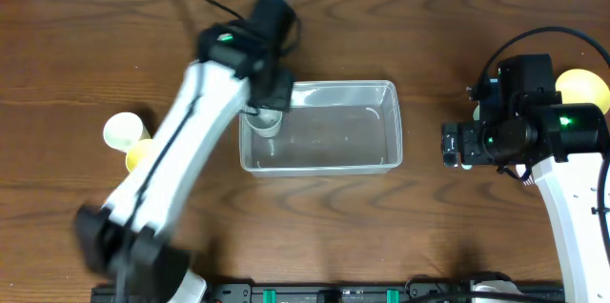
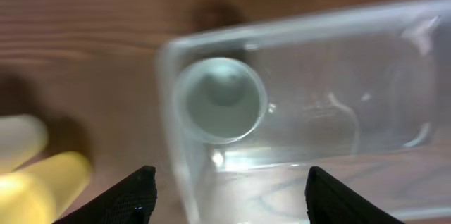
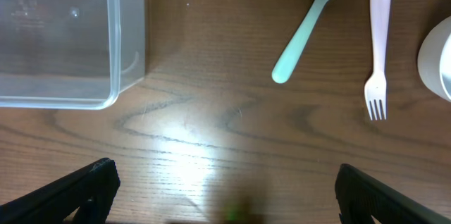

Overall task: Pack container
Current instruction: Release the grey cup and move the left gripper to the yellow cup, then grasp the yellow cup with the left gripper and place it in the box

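Observation:
The clear plastic container (image 1: 395, 124) lies at the table's middle. A small grey cup (image 1: 264, 121) stands upright inside its left end. My left gripper (image 1: 269, 105) hovers above that end, open and empty. In the left wrist view its jaws (image 2: 229, 199) are spread wide above the container's wall (image 2: 169, 136), with the grey cup (image 2: 220, 99) below and apart from them. My right gripper (image 1: 448, 144) is open and empty to the right of the container. In the right wrist view its jaws (image 3: 225, 189) are over bare wood, and the container's corner (image 3: 131, 41) is at the upper left.
A white cup (image 1: 122, 131) and a yellow piece (image 1: 141, 155) sit at the left and show blurred in the left wrist view (image 2: 42, 182). A teal spoon (image 3: 303, 30), a pink fork (image 3: 378, 48) and pale cups (image 3: 438, 58) lie right of the container. A yellow bowl (image 1: 579, 86) is at the far right.

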Robot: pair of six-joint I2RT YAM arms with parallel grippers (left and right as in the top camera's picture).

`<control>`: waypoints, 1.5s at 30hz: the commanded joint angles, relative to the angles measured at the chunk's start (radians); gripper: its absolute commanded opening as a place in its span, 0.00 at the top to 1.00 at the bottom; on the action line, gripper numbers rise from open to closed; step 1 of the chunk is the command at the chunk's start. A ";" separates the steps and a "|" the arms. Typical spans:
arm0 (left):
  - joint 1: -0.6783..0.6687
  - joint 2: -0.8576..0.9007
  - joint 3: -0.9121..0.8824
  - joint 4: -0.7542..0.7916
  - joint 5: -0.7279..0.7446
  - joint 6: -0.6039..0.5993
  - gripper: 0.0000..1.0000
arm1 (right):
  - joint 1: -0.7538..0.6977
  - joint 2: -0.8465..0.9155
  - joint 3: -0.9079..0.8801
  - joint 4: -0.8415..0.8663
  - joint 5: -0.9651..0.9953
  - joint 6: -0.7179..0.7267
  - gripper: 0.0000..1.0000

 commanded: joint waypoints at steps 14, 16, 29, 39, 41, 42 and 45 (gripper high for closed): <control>0.493 -0.242 -0.287 -0.043 -0.084 -0.158 0.22 | -0.013 0.002 0.019 -0.001 0.013 -0.011 0.01; 0.523 -0.241 -0.371 0.026 -0.047 -0.130 0.22 | -0.013 0.002 0.019 -0.001 0.013 -0.011 0.01; 0.551 -0.156 -0.690 0.304 -0.019 -0.129 0.18 | -0.013 0.002 0.019 -0.008 0.014 -0.011 0.01; 0.551 -0.027 -0.699 0.351 -0.019 -0.129 0.19 | -0.013 0.002 0.019 -0.009 0.014 -0.011 0.01; 0.551 -0.024 -0.699 0.345 -0.019 -0.129 0.24 | -0.013 0.002 0.019 -0.009 0.014 -0.011 0.01; 0.551 -0.024 -0.699 0.344 -0.019 -0.129 0.28 | -0.013 0.002 0.019 -0.009 0.014 -0.012 0.01; 0.551 -0.024 -0.699 0.341 -0.019 -0.129 0.51 | -0.013 0.002 0.019 -0.009 0.014 -0.012 0.01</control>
